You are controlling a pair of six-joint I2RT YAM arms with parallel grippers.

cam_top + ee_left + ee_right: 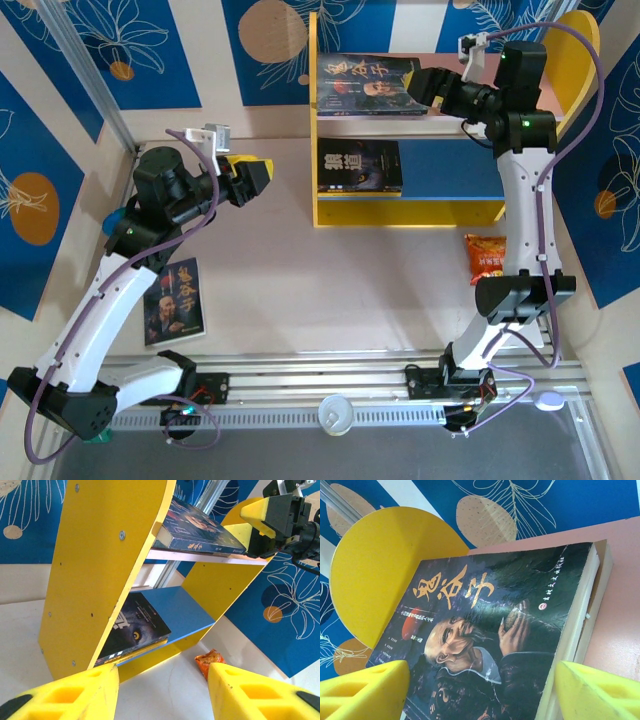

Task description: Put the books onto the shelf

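Both the left gripper (262, 177) and the right gripper (428, 88) are seen with jaws apart and empty, so the bearded-man book (368, 85) laid high on the shelf (400, 212), upper middle, could be shoved off if bumped.

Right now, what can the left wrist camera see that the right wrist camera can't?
Left wrist extra: the dark wolf-face paperback on the blue lower board, and the small orange snack packet on the table. Right wrist extra: the gold title and the man's face up close. Both: the dark bearded-man paperback on the pink upper board, beside the yellow rounded shelf side.
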